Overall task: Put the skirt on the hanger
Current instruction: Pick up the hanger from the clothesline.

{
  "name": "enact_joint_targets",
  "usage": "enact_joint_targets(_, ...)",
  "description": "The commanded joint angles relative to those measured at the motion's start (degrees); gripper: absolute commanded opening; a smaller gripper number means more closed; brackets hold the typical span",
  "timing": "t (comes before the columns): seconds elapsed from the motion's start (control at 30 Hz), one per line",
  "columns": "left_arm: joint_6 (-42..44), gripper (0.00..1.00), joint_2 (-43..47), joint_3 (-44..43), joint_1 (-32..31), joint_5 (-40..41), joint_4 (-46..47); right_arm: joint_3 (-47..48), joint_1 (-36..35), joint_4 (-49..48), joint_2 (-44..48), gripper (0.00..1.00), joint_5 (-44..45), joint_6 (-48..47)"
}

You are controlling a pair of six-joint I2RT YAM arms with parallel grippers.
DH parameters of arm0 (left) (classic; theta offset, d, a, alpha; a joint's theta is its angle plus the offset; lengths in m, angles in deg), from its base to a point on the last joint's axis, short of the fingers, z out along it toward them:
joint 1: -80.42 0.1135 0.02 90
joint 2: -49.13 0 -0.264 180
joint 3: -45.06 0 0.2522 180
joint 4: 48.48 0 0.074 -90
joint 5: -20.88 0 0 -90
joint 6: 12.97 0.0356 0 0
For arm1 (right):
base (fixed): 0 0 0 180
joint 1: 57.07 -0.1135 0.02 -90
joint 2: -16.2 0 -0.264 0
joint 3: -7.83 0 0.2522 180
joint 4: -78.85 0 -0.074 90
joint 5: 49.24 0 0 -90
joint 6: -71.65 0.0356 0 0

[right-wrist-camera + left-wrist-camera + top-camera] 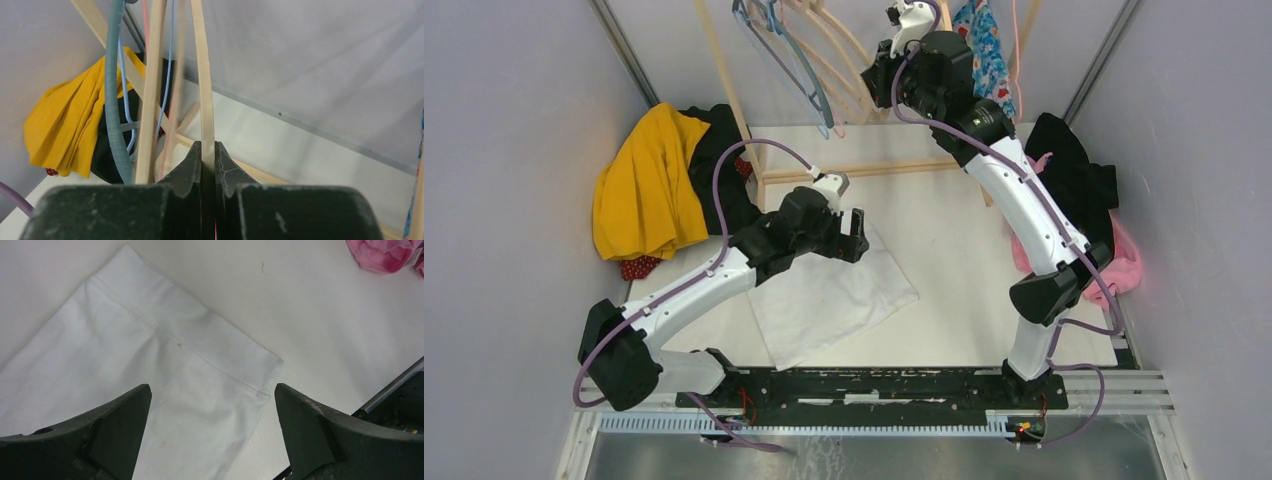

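White skirt (829, 295) lies flat on your table (954, 262) near the bases. Left gripper (860, 238) hangs over its far edge, jaws wide apart, empty. Farther back, right gripper (208, 150) is pinched tight on a wooden hanger (202, 75), apparently on the rack (874, 170).

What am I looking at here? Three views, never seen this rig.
These are two robot arms bolted at the near edge of a table, each ending in a two-finger gripper. The wide picture comes from a fixed camera above. The other two come from cameras on the wrists. A white skirt lies spread on the table, and the left gripper hangs open over it, holding nothing. The right gripper is shut on a wooden hanger at the back. A yellow garment and a pink garment lie at the sides.
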Motion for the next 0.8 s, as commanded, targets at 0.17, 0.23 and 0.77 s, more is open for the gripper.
enact_joint_targets(0.17, 0.3, 1.00, 2.8, -0.2, -0.1, 1.4, 0.0, 2.9, -0.6, -3.2, 0.0, 0.02, 4.2, -3.6)
enact_joint_targets(0.23, 0.4, 1.00, 2.8, -0.3, -0.1, 1.5, -0.3, 2.3, -0.6, -4.8, 0.6, 0.01, 4.8, -4.0)
enact_joint_targets(0.77, 1.3, 1.00, 2.3, -1.5, -0.1, 2.0, -1.3, -13.0, -0.9, -23.4, 9.8, 0.01, 12.3, -4.3)
